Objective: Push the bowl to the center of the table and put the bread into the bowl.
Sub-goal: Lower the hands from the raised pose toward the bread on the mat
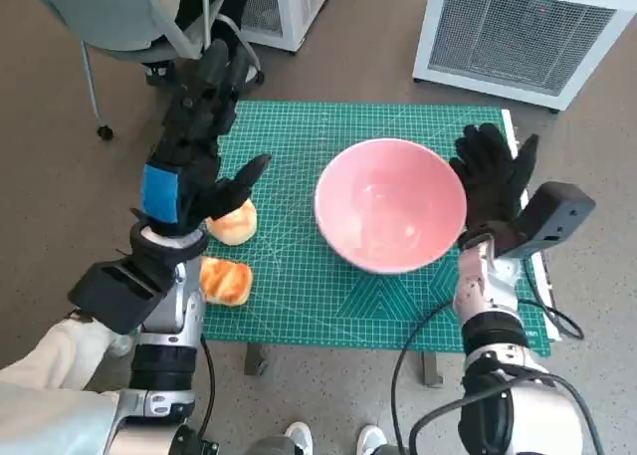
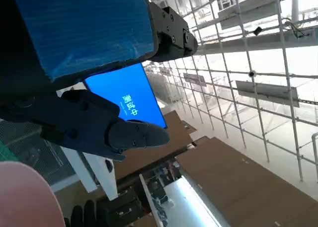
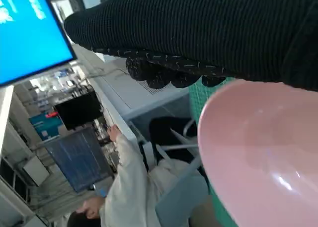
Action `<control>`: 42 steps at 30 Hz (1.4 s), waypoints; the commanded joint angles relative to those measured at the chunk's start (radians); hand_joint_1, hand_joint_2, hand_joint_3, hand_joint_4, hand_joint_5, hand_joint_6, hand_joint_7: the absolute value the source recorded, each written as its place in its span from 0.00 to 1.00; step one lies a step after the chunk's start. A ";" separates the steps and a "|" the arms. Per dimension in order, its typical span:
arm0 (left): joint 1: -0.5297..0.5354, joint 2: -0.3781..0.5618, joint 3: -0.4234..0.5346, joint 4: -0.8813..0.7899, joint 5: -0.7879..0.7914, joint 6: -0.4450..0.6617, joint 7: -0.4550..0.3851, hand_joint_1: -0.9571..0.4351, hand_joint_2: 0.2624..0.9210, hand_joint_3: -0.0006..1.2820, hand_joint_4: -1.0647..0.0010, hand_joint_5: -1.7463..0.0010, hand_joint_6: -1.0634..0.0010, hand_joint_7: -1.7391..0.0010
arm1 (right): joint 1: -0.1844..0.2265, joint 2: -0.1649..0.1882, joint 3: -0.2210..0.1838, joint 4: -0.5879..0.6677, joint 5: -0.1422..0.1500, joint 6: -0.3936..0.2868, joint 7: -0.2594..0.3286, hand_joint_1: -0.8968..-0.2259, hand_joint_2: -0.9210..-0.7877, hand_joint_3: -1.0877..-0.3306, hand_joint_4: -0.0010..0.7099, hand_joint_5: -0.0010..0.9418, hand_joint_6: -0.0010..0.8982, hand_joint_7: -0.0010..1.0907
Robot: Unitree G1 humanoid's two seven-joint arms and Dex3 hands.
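Bread (image 1: 234, 222) lies in two pieces on the green mat (image 1: 299, 296): one just beneath the left hand (image 1: 194, 141), the other (image 1: 225, 281) nearer the robot, beside that forearm. Left hand hovers above the mat, fingers spread, holding nothing. Further right, the pink bowl (image 1: 390, 205) sits well apart from the left hand. The right hand (image 1: 493, 176), gloved, fingers apart, moves just beside the bowl's right rim.
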 commanded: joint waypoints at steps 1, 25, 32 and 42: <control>0.014 0.009 0.008 -0.016 -0.012 -0.003 -0.002 0.45 1.00 0.20 0.76 1.00 0.69 0.99 | -0.005 0.024 0.013 0.018 -0.016 0.021 -0.033 0.60 0.00 0.42 0.40 0.01 0.07 0.60; 0.084 0.067 0.035 -0.039 0.000 -0.014 -0.013 0.44 1.00 0.20 0.77 1.00 0.69 0.99 | -0.050 -0.004 0.052 -0.040 -0.027 -0.122 0.047 0.52 0.00 0.40 0.40 0.00 0.10 0.54; 0.145 0.245 0.046 -0.064 0.052 0.032 -0.105 0.44 1.00 0.21 0.76 1.00 0.69 1.00 | -0.034 -0.016 0.072 -0.108 -0.029 -0.271 0.126 0.49 0.00 0.44 0.38 0.00 0.08 0.55; 0.219 0.556 0.033 -0.139 0.204 0.176 -0.246 0.42 1.00 0.18 0.75 1.00 0.66 0.99 | 0.067 -0.041 0.174 -0.347 -0.057 -0.503 0.276 0.43 0.00 0.46 0.43 0.02 0.03 0.64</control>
